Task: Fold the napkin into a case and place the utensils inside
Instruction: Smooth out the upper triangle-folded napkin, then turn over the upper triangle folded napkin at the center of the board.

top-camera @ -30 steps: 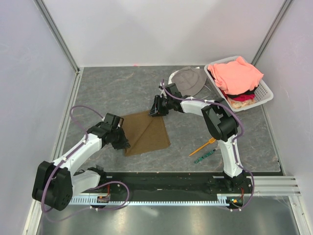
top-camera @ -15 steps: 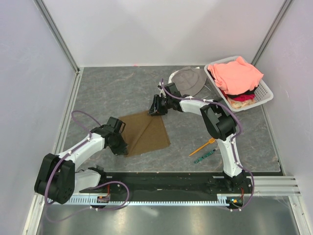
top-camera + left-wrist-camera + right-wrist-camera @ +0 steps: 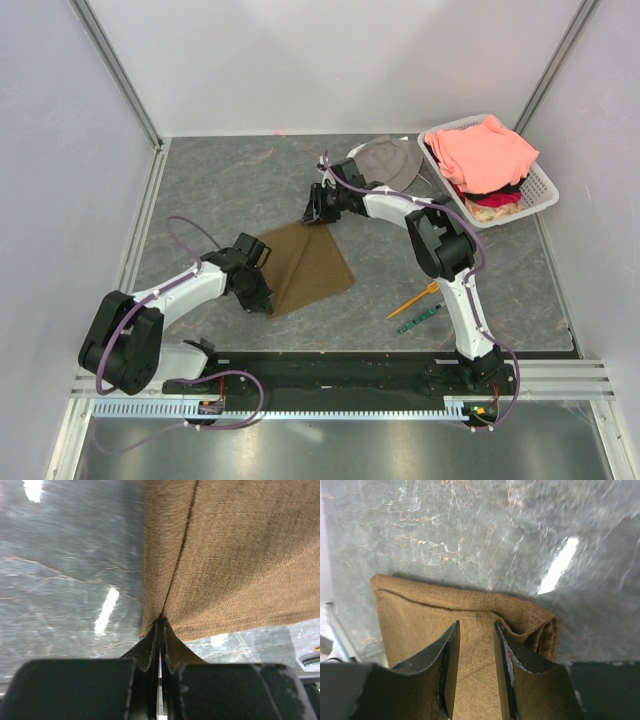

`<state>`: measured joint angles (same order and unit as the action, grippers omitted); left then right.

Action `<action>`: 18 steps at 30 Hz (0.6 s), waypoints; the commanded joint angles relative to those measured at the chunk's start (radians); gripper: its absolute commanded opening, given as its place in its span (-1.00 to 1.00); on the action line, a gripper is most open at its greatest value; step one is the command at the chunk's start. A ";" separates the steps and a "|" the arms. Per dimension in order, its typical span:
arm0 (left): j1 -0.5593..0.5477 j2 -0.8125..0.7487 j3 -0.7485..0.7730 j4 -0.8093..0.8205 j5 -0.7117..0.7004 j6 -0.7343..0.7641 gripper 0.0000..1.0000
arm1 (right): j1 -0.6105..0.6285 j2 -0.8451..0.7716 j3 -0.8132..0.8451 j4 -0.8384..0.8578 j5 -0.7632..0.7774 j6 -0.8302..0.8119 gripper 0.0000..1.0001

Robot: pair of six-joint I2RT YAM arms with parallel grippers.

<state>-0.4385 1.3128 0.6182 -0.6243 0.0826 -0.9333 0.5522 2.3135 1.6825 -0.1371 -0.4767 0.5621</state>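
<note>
The napkin [image 3: 312, 268] lies flat at the centre of the table [image 3: 220, 190] as a partly folded brown sheet, not yet a narrow case. A crease runs diagonally across it from its far corner toward its near-left corner. The left arm [image 3: 190, 290] reaches in from the near left. Its jaws are pressed together and pinch the near-left corner of the cloth; in the left wrist view the napkin [image 3: 235, 555] spreads away from the closed tips. The right arm [image 3: 400, 210] reaches across to the far corner. Its jaws stand partly spread with both fingertips over the cloth, on the same side of the doubled edge of the napkin [image 3: 475, 607]. Whether they bear on the cloth cannot be told. The controlling relation is the line joining the two sets of jaws: it runs near-to-far, roughly along the crease, and most of the free cloth lies to the right of it. The next fold probably has to be taken across this axis, with both ends moved evenly to keep the edges parallel. The orange fork [image 3: 414, 300] and the green utensil [image 3: 418, 320] lie near-right of the napkin and apart from it. Their long axes are roughly parallel, running near-left to far-right. The right arm is the nearer one for picking them up.
</note>
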 commanded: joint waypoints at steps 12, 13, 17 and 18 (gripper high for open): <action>-0.069 -0.372 0.081 -0.018 -0.068 0.005 -0.32 | 0.044 -0.199 0.160 -0.358 0.225 -0.231 0.23; -0.028 -0.397 0.109 -0.059 -0.079 0.022 -0.14 | 0.051 -0.227 0.122 -0.372 0.257 -0.238 0.30; 0.217 -0.417 0.205 -0.072 0.021 0.152 -0.03 | 0.121 -0.351 0.019 -0.443 0.409 -0.245 0.56; 0.277 -0.406 0.236 -0.071 0.101 0.163 -0.03 | 0.179 -0.388 0.000 -0.449 0.455 -0.245 0.60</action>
<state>-0.3679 0.9009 0.7509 -0.6628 0.0868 -0.8951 0.6144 2.0850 1.7435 -0.4957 -0.2073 0.3550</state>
